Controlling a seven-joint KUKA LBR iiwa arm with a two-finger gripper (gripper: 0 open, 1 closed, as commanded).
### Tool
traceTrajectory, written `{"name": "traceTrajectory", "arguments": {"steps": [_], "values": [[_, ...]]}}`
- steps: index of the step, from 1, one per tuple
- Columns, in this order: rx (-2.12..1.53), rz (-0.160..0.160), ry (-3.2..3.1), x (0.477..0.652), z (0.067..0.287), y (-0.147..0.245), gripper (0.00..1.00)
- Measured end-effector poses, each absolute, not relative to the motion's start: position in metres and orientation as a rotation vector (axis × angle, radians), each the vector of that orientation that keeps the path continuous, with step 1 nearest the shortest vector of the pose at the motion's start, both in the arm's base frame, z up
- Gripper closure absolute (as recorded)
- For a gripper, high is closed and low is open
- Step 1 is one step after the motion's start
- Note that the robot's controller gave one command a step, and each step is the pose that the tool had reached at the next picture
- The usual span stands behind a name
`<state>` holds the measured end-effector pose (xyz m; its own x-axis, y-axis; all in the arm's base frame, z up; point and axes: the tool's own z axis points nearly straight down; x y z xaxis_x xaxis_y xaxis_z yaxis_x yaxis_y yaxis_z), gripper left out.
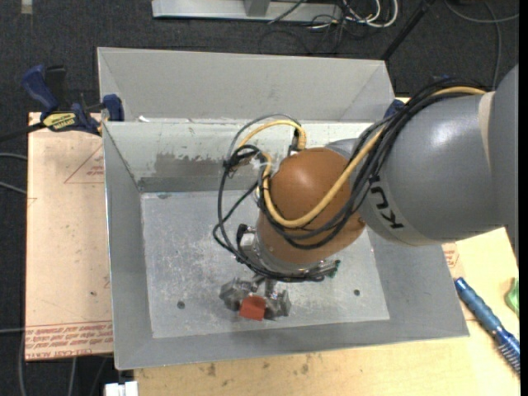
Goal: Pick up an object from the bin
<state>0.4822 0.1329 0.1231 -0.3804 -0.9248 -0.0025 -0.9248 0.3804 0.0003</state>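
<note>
The gripper (256,298) stood low near the front wall of the bin (181,246), its two fingers closed from the view's left and right on a small red block (252,307) that lay on the floor directly beneath it.

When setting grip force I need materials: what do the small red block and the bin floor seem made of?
The red block looks like matte plastic or painted wood: it has flat, even colour and squared edges, but the view cannot settle which. The bin floor looks like dull grey sheet metal, going by its scuffed, speckled wear marks and its lack of gloss.
</note>
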Motion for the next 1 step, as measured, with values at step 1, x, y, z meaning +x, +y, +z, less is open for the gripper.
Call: {"name": "traceTrajectory", "arguments": {"steps": [1], "values": [[-1.740,-0.001,2.608,0.4835,0.1707,0.1337,1.00]]}}
